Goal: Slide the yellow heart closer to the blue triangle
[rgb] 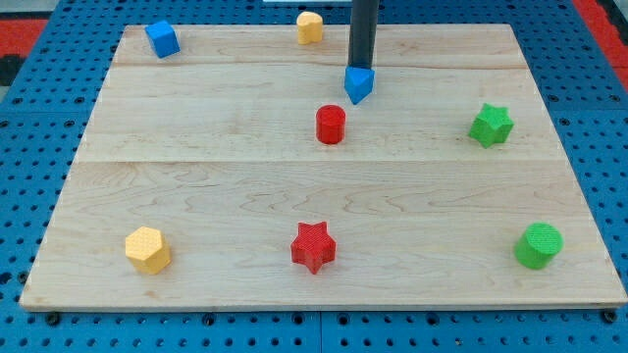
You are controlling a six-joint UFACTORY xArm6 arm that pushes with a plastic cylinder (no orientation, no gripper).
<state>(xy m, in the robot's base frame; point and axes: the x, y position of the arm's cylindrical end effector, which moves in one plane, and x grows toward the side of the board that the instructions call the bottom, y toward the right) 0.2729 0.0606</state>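
my tip [361,67], a bare rod with no claw and holding nothing, rests just behind the blue triangle [359,83] as the yellow heart [310,27] sits near the board's top edge, best pushed rightward from its left side.

Pale wood board [196,186], blue pegboard table [29,176] w/ holes, red strips [29,29] at top corners

Robotics lab bench: pale wooden board [196,186] on a blue perforated mounting plate [39,118], small coloured blocks scattered on it.
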